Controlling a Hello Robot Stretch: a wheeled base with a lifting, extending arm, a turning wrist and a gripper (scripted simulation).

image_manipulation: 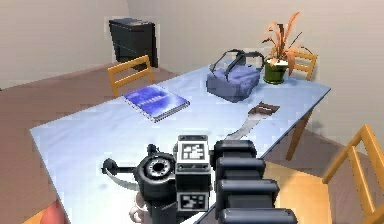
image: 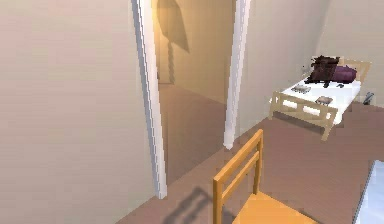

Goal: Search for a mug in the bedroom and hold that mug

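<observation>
In the arm side view my gripper (image_manipulation: 112,167) reaches over the near end of a light blue table (image_manipulation: 100,125), its dark body left of the white marker squares. A small pale thing (image_manipulation: 139,211) sits just below the gripper's body at the bottom edge. I cannot tell whether the gripper holds anything. In the forward view a bed (image: 322,98) with a wooden frame stands in the room at the right, with a dark lump (image: 325,68) and a purple pillow (image: 345,72) on it.
On the table lie a blue book (image_manipulation: 155,100), a grey-blue bag (image_manipulation: 237,75), a potted plant (image_manipulation: 280,50) and a dark strip (image_manipulation: 255,115). Wooden chairs (image_manipulation: 130,72) (image_manipulation: 355,160) (image: 245,185) surround it. A dark cabinet (image_manipulation: 132,40) stands against the far wall. An open doorway (image: 195,90) lies ahead.
</observation>
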